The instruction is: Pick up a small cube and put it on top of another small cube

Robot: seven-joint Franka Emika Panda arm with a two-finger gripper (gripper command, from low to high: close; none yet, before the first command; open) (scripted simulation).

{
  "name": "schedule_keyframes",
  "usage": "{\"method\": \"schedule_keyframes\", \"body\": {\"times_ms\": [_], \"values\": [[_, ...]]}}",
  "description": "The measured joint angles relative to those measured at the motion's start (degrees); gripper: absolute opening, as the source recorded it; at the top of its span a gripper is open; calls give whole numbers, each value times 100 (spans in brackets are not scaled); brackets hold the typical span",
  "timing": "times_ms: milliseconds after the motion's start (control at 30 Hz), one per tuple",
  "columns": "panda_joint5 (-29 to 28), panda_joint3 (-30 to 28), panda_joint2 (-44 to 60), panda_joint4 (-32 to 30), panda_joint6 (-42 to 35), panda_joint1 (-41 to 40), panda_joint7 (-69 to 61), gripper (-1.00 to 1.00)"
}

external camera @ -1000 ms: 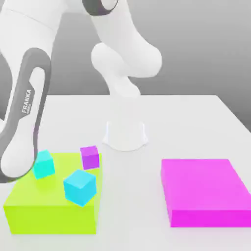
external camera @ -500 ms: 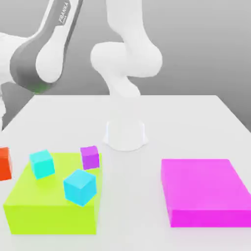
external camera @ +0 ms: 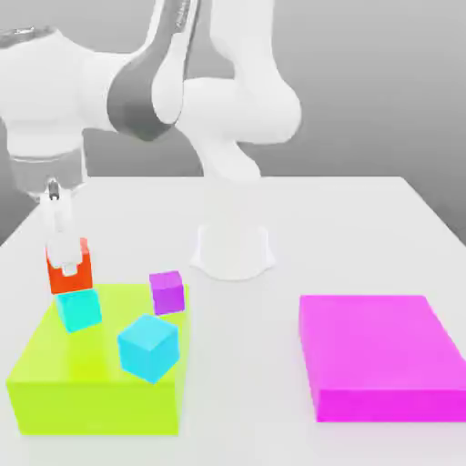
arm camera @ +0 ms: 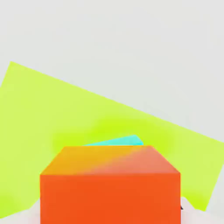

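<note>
Looks to be at the placing step, with the red-orange cube at the gripper, over or perhaps on the smaller cyan cube, held or released impossible to tell; confirm seating before retreating.

From my station I saw a red-orange cube, a cyan cube, a bluer cyan cube, a purple cube, a lime-green block and a plain magenta slab.
</note>
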Motion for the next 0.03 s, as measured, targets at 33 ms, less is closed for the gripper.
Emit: {"method": "schedule_keyframes", "body": {"times_ms": [33], "values": [[0, 0, 0, 0, 0, 0, 0, 100]]}}
